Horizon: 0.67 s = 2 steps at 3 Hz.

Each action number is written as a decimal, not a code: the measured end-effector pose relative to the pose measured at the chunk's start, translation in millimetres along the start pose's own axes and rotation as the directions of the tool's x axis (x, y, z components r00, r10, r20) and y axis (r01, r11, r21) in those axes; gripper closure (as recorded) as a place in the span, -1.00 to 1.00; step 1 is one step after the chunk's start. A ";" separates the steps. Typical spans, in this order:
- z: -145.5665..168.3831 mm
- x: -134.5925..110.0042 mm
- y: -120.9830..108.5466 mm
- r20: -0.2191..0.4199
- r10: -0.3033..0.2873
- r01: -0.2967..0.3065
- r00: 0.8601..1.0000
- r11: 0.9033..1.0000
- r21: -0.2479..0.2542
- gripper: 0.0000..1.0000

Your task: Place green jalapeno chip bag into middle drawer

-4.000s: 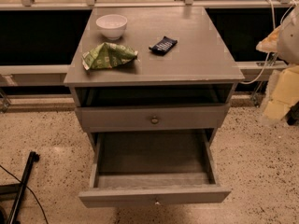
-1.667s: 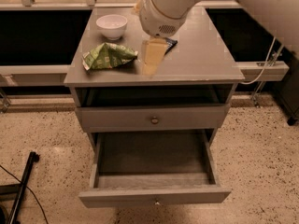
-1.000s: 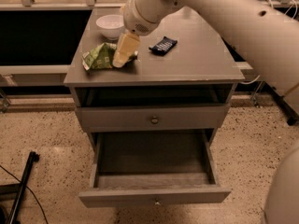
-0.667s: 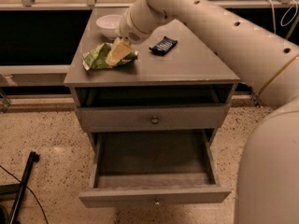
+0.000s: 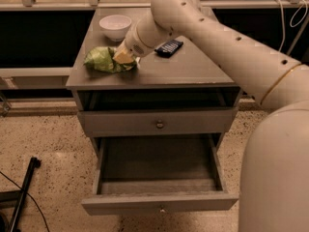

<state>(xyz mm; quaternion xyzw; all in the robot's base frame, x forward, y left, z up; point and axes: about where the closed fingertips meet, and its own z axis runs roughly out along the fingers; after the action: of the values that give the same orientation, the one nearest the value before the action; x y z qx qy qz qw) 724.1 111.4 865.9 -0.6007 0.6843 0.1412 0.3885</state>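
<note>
- The gripper (image 5: pixel 124 57) rests against the right end of the green jalapeno chip bag (image 5: pixel 102 59) on the table (image 5: pixel 183 71), apparently to pick it up (whether it grips yet, I cannot tell).
- The middle drawer (image 5: pixel 159 161) stands pulled out below, ready to receive the bag.

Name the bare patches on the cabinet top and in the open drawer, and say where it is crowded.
Free: the whole floor of the middle drawer; the right front of the cabinet top, in front of the dark-blue packet. Crowded: the left side, where the gripper sits on the green jalapeno chip bag, with the white bowl behind.
</note>
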 end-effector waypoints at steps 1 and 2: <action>-15.3 -2.5 5.3 0.198 0.017 -0.020 0.980 1.000 0.012 1.00; -55.1 -13.2 28.1 0.365 -0.009 -0.009 0.931 0.999 0.047 1.00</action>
<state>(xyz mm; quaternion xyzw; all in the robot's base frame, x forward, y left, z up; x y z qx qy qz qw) 677.7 91.2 903.8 -0.5546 0.6033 0.2341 0.5231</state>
